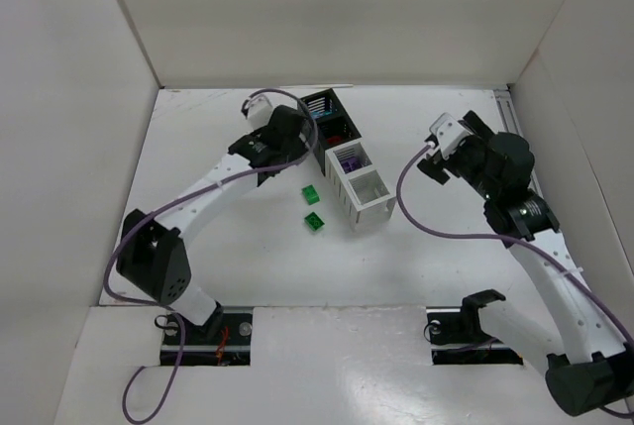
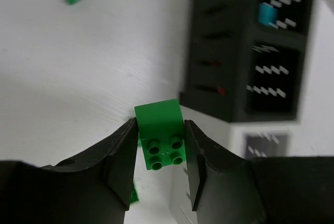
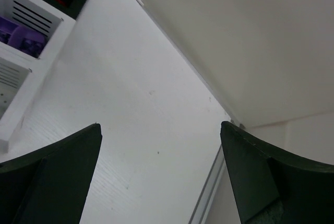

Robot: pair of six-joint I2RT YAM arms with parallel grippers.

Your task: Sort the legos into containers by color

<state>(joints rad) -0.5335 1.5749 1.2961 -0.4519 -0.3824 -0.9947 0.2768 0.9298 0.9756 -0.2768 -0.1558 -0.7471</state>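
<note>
My left gripper [image 2: 159, 145] is shut on a green lego [image 2: 160, 135], its studs facing the camera. In the top view the left gripper [image 1: 285, 153] hangs just left of the containers [image 1: 376, 212], a row of two black and two white bins. Two more green legos [image 1: 310, 193] [image 1: 314, 220] lie on the table beside the white bins. A cyan lego [image 2: 267, 14] sits in the far black bin, red ones [image 1: 335, 134] in the second, purple ones [image 3: 21, 36] in the first white bin. My right gripper [image 3: 160, 145] is open and empty, right of the row.
White walls enclose the table on three sides. A metal strip [image 3: 209, 187] runs along the right wall's foot. Purple cables [image 1: 416, 217] loop from both arms over the table.
</note>
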